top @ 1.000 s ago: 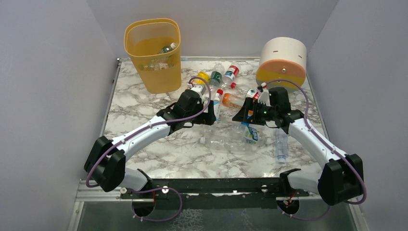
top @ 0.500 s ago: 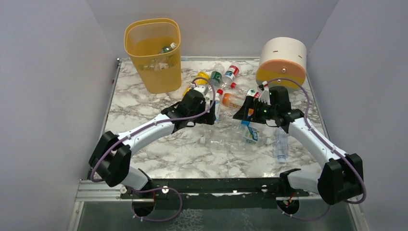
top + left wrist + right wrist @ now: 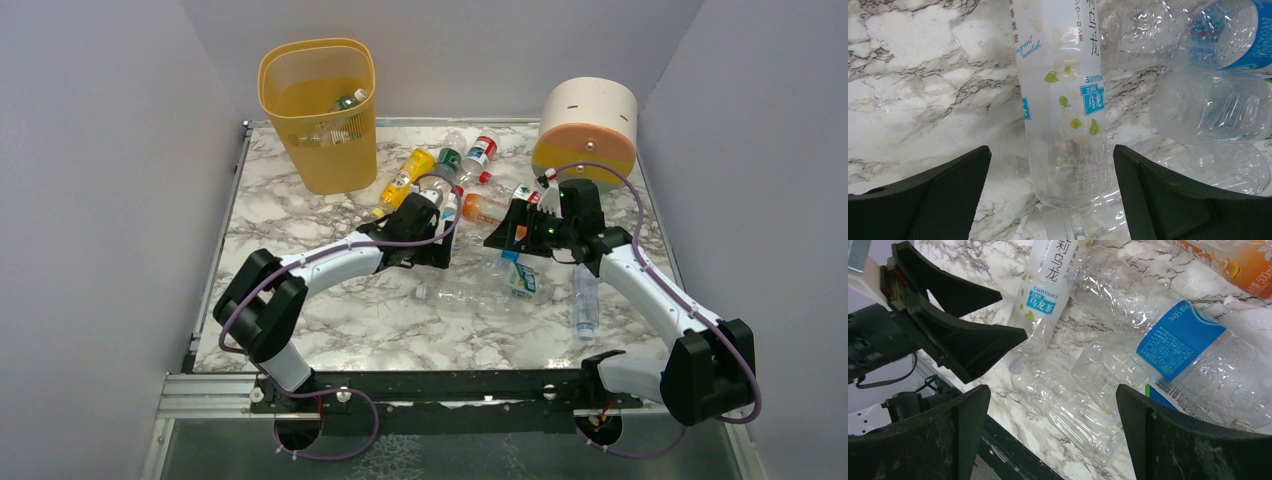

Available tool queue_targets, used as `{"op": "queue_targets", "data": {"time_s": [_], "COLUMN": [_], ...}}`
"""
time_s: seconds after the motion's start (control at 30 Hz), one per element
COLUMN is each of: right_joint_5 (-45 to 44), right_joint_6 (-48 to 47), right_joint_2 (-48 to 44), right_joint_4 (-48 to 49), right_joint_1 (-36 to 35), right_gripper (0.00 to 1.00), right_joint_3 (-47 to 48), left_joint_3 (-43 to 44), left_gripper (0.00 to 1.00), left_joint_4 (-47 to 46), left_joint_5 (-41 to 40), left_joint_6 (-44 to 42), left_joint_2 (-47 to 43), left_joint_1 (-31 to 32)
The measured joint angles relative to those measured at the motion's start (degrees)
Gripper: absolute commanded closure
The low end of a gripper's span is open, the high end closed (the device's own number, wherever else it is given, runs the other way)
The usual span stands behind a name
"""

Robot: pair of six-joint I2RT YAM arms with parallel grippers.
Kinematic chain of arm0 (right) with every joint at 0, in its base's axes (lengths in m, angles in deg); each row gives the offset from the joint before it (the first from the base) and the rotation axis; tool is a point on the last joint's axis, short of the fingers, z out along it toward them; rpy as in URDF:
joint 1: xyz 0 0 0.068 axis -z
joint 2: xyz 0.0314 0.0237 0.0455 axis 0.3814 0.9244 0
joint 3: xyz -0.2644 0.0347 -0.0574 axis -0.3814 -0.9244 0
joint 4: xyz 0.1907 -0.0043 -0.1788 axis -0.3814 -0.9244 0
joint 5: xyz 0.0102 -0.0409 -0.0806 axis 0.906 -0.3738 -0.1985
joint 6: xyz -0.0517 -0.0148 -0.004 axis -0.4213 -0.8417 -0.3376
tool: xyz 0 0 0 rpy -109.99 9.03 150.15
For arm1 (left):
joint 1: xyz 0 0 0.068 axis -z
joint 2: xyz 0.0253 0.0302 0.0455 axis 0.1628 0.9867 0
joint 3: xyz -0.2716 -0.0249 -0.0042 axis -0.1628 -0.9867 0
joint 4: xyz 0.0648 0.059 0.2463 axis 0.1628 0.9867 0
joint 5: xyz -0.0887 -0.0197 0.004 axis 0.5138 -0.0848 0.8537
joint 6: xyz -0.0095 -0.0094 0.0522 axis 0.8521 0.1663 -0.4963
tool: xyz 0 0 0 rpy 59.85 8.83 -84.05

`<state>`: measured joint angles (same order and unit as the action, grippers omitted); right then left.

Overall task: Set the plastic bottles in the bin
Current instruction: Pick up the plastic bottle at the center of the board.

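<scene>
Bottles (image 3: 1208, 105) — clear glossy plastic; table (image 3: 908, 75) — polished marble look; left fingers (image 3: 933, 200) matt black, textured

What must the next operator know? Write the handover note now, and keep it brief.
Left gripper: open, jaws either side of the white flower-label bottle, not closed on it.
Right gripper: open, holding nothing, over the blue-label bottle and a crumpled clear bottle.
Bin: far left corner of the table.
Done: a few binned bottles visible inside.
Left: the rest lie loose on the table, among them the yellow bottle near the bin. Likely next: close the left gripper on the white flower-label bottle.
</scene>
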<state>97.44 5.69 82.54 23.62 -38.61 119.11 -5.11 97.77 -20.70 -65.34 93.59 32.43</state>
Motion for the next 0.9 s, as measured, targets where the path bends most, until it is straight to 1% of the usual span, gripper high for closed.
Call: {"op": "queue_targets", "data": {"time_s": [0.13,0.2,0.3,0.4,0.53,0.6,0.73,0.9], "right_joint_5": [0.0,0.1,0.1,0.1,0.1,0.1,0.1,0.3], "right_joint_6": [0.1,0.2,0.2,0.2,0.2,0.2,0.4,0.8], "right_joint_2": [0.0,0.0,0.0,-0.1,-0.7,-1.0,-1.3,-1.4], "right_joint_4": [0.1,0.2,0.5,0.5,0.5,0.5,0.5,0.7], "right_joint_1": [0.0,0.0,0.0,0.0,0.0,0.0,0.0,0.0], "right_gripper": [0.00,0.00,0.00,0.00,0.00,0.01,0.00,0.00], "right_joint_3": [0.0,0.0,0.0,0.0,0.0,0.0,-0.1,-0.8], "left_joint_3": [1.1,1.9,2.7,2.8,2.8,2.8,2.7,2.7], "left_gripper": [0.02,0.05,0.13,0.18,0.28,0.31,0.34,0.34], "left_joint_4": [-0.6,-1.0,-1.7,-2.1,-2.2,-2.3,-2.2,-0.3], "left_joint_5": [-0.7,-1.2,-2.1,-2.8,-3.3,-3.5,-3.8,-4.2], "left_joint_6": [0.0,0.0,0.0,0.0,0.0,0.1,0.2,0.2], "left_joint_2": [2.6,4.0,6.0,7.4,7.7,7.7,7.6,4.7], "left_joint_1": [0.7,1.2,1.6,1.7,1.7,1.8,1.9,2.2]}}
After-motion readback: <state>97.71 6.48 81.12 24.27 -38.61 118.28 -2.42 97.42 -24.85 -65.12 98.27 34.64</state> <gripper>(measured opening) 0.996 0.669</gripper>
